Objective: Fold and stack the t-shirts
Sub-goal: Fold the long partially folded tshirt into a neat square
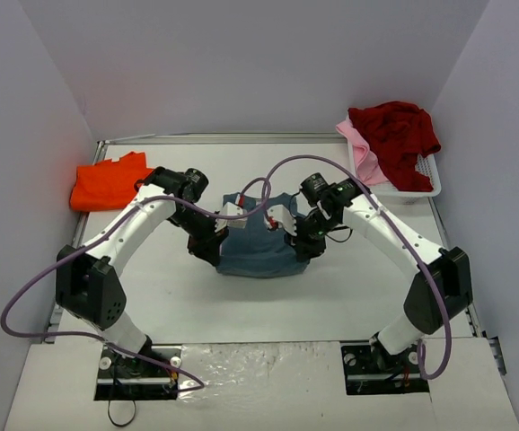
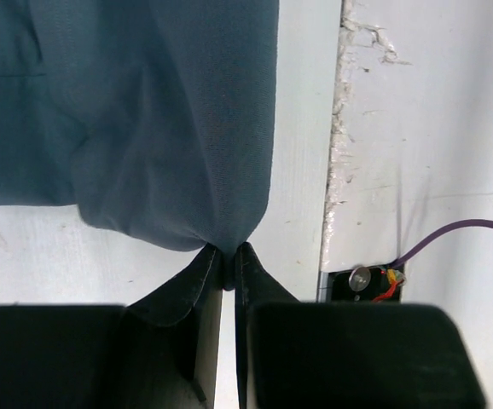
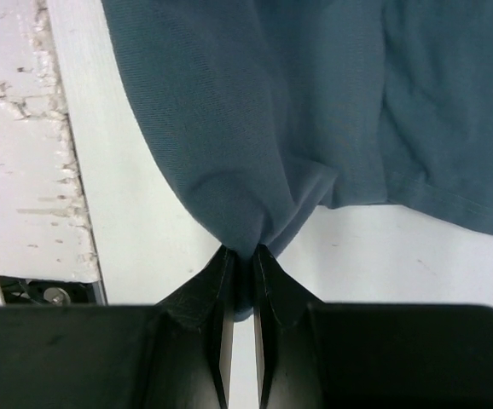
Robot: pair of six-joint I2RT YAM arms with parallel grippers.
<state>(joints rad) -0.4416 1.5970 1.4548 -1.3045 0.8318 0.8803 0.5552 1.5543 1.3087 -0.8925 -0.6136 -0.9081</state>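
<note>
1. a slate blue-grey short-sleeved cloth t-shirt (image 1: 261,244) lies at the middle of the white counter (image 1: 331,301), between the two arms.
2. the left hand (image 2: 228,254) is clenched on this shirt's edge at its 8 o'clock side. the cloth bunches to a point between the black fingers.
3. the right hand (image 3: 242,256) is clenched on the same shirt at its 4 o'clock side, with a fold of cloth pinched between its fingers.
4. a bright orange cloth t-shirt (image 1: 107,184) lies in a low heap at the counter's 10 o'clock corner, well apart from both hands.
5. a white plastic basket (image 1: 421,187) sits at the 2 o'clock corner. a dark red cloth t-shirt (image 1: 394,130) is heaped in it.
6. a pale pink cloth t-shirt (image 1: 360,148) hangs over the basket's 9 o'clock rim, partly under the red one.
</note>
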